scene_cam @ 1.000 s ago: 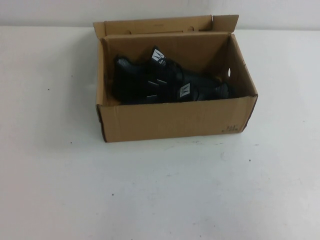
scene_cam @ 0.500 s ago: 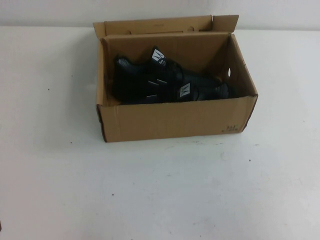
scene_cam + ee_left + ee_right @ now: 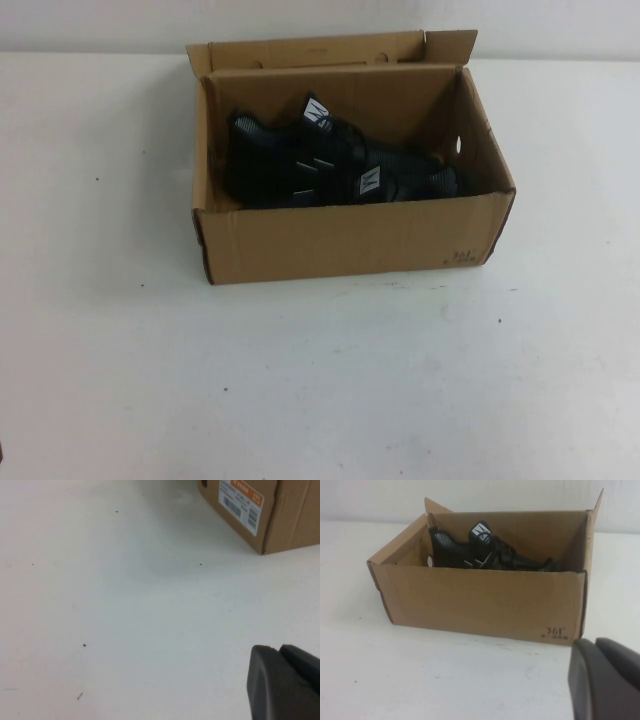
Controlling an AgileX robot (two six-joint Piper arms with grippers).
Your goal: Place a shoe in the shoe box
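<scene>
The brown cardboard shoe box stands open at the table's far middle, lid flap up at the back. Two black sneakers lie inside it, side by side: one toward the back left and one toward the front right, white tongue tags showing. The box and a shoe also show in the right wrist view. My right gripper is shut and empty, well above the table in front of the box. My left gripper is shut and empty, low over the table well off to the front left of the box.
The white table stretches bare around the box, with a few small dark specks. A white barcode label is on the box's side. Neither arm shows in the high view.
</scene>
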